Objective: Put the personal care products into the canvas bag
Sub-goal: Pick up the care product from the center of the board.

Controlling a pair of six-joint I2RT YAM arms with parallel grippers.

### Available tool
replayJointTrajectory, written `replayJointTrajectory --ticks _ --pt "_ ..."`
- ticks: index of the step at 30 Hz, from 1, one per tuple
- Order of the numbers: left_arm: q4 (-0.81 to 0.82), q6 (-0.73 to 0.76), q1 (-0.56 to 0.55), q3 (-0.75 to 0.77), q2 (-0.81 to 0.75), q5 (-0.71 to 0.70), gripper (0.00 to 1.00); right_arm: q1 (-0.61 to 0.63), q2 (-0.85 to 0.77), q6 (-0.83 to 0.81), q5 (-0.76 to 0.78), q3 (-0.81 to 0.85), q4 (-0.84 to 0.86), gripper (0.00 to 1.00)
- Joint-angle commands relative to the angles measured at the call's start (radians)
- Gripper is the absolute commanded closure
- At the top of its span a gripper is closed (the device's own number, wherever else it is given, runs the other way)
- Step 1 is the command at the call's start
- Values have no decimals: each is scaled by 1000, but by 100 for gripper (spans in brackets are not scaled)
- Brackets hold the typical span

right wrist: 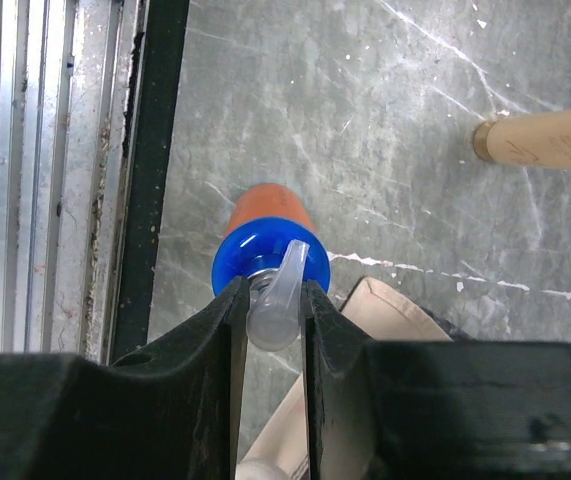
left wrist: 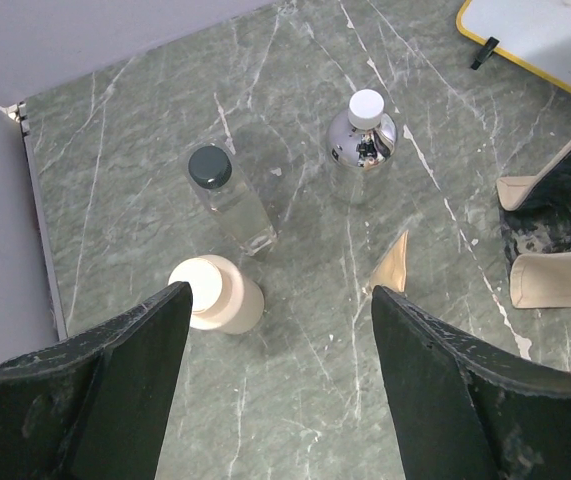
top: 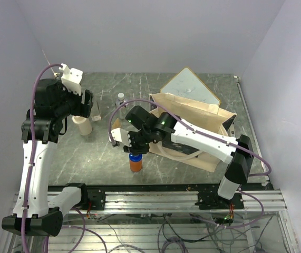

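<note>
An orange bottle (right wrist: 265, 205) with a blue cap stands upright near the table's front edge (top: 135, 164). My right gripper (right wrist: 273, 290) is shut on its clear pump nozzle from above (top: 135, 150). The canvas bag (top: 211, 113) sits open just right of it, with a cream handle (right wrist: 380, 310) by the jaws. My left gripper (left wrist: 280, 300) hangs open at the back left (top: 88, 108). Below it stand a cream cylinder (left wrist: 220, 293), a clear bottle with a black cap (left wrist: 227, 195) and a shiny bottle with a white cap (left wrist: 363, 135). A tan tube (left wrist: 393, 262) lies at the top right of the right wrist view.
A white wood-framed board (top: 190, 87) leans behind the bag. The metal rail (right wrist: 65, 170) runs along the near table edge just beside the orange bottle. The bag's handles (left wrist: 555, 280) lie at the right of the left wrist view. Grey walls close the back and sides.
</note>
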Motion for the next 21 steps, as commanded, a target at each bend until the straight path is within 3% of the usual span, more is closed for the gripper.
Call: replayJointTrajectory --ticks 1,10,21 --pt "26 7 10 4 -6 -5 17 -8 -9 -38 -37 83 -24 100" --pt "48 27 9 -16 -5 16 18 -9 -41 -85 -43 161 -56 100" --pt "73 51 9 -57 -9 5 18 -7 -55 -98 -24 425 -161 100"
